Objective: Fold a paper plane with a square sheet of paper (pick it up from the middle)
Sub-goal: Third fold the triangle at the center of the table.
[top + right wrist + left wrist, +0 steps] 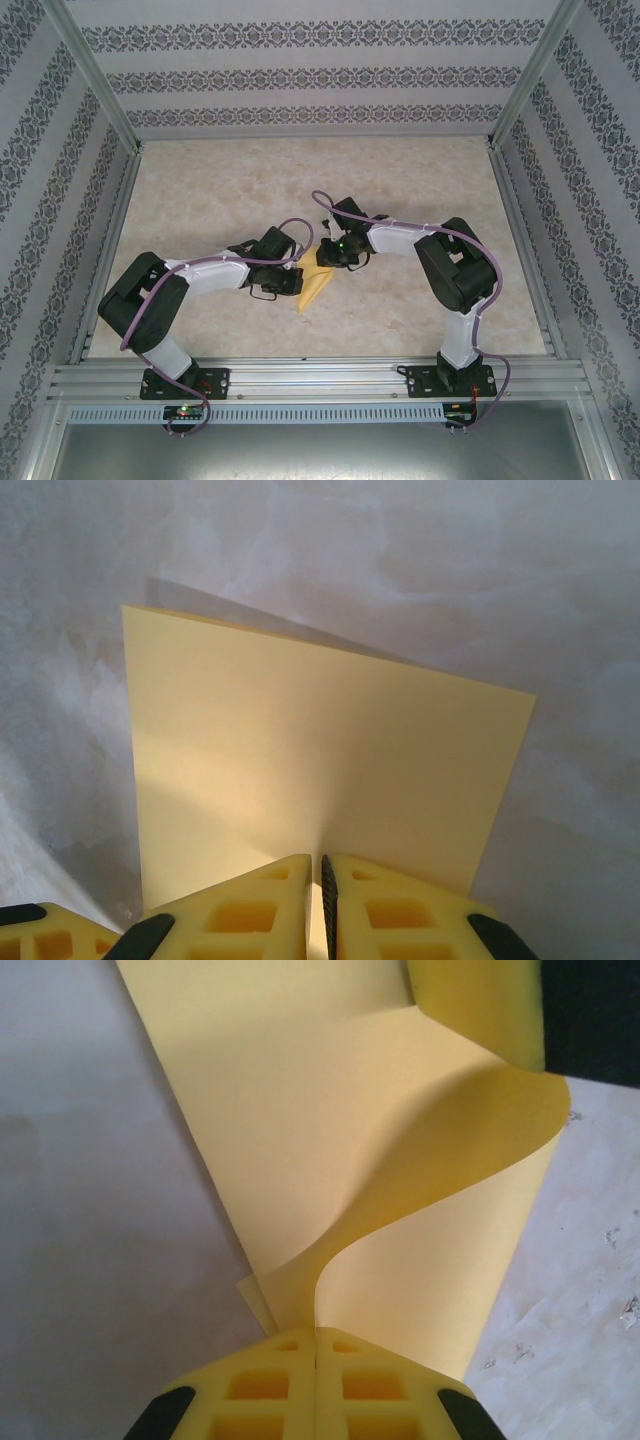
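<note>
The left gripper (316,1334) pinches the square sheet of paper (330,1140), which buckles upward. The right gripper (322,860) is part open at the paper, just above the table (200,200).

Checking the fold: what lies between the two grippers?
The square sheet of paper, pinched by the left gripper; the top external view shows it.

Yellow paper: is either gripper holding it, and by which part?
Only the left gripper holds it. The left gripper is shut on the square sheet of paper at the edge of a curled-up layer; the right gripper is part open over the paper.
</note>
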`<state>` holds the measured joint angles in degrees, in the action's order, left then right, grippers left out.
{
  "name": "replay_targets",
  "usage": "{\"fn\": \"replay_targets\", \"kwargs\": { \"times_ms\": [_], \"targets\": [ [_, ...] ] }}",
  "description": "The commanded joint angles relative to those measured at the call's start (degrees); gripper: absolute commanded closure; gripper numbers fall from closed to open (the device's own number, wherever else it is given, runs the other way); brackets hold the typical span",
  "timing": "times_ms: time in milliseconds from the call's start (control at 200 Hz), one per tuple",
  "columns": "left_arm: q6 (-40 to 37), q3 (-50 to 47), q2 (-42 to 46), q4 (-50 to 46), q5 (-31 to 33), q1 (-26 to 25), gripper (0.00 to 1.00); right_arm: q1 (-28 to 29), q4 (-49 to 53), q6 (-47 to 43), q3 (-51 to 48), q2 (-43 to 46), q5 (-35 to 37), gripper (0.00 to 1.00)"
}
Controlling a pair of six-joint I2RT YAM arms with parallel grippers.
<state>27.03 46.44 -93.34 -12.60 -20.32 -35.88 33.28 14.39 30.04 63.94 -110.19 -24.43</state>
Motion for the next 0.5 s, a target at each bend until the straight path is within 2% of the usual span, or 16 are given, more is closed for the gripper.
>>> {"fn": "replay_targets", "kwargs": {
  "times_ms": [0,500],
  "targets": [
    [-1.65,1.58,-1.55,-0.55,1.23,0.63,1.0,0.75,1.42,0.63,-1.58,-1.16,1.68,0.85],
    [-1.08,1.34,-1.76,-1.26,2.64,0.63,1.0,0.73,1.59,0.81,-1.61,-1.08,2.03,0.85]
  ]
}}
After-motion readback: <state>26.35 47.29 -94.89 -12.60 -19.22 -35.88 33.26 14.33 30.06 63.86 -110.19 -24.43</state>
